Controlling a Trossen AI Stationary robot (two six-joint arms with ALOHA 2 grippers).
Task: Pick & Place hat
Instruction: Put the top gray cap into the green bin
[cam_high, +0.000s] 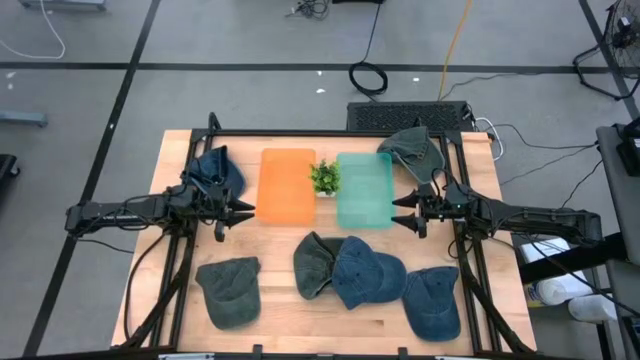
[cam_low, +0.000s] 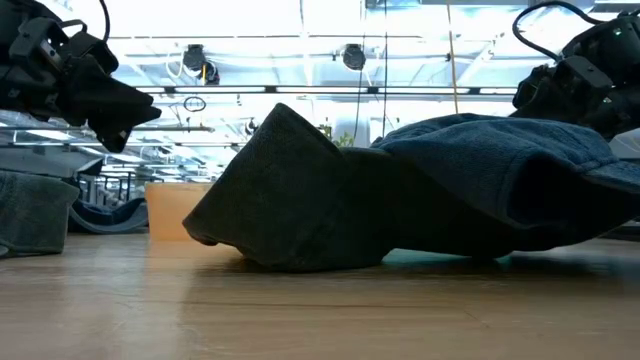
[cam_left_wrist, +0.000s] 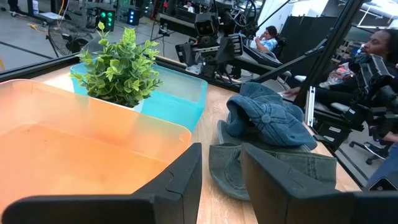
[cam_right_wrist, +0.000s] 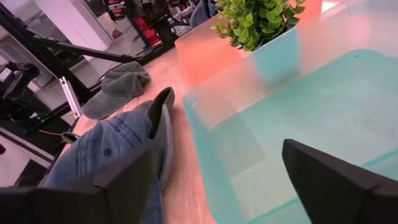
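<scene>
Left pincer (cam_high: 236, 212) poised at nine o'clock on the wooden bench (cam_high: 280, 325), just beside the orange translucent plastic tray (cam_high: 286, 185), fingers (cam_left_wrist: 177, 180) parted only narrowly with nothing between them. Right pincer (cam_high: 405, 212) mirrored at three o'clock, just beside the teal translucent plastic tray (cam_high: 364, 190), fingers (cam_right_wrist: 329, 180) spread wide and empty. Small green artificial plant (cam_high: 324, 177) in a pale pot wedged between the two trays near twelve o'clock.

Hats scattered around:
- dark blue denim cap (cam_high: 217, 172) at ten o'clock, beside the orange tray's outer edge;
- grey-green cap (cam_high: 411, 148) at one o'clock, off the teal tray's far corner;
- faded green cap (cam_high: 229, 290) at seven o'clock;
- dark green cap (cam_high: 313, 262) at six o'clock, overlapped by a blue denim cap (cam_high: 366, 273) lying against it;
- another blue denim cap (cam_high: 433, 302) at five o'clock.

Both trays empty of hats. Seen from bench level, dark green cap and blue denim cap heaped together up close, both pincers hanging above the surface at either side.
</scene>
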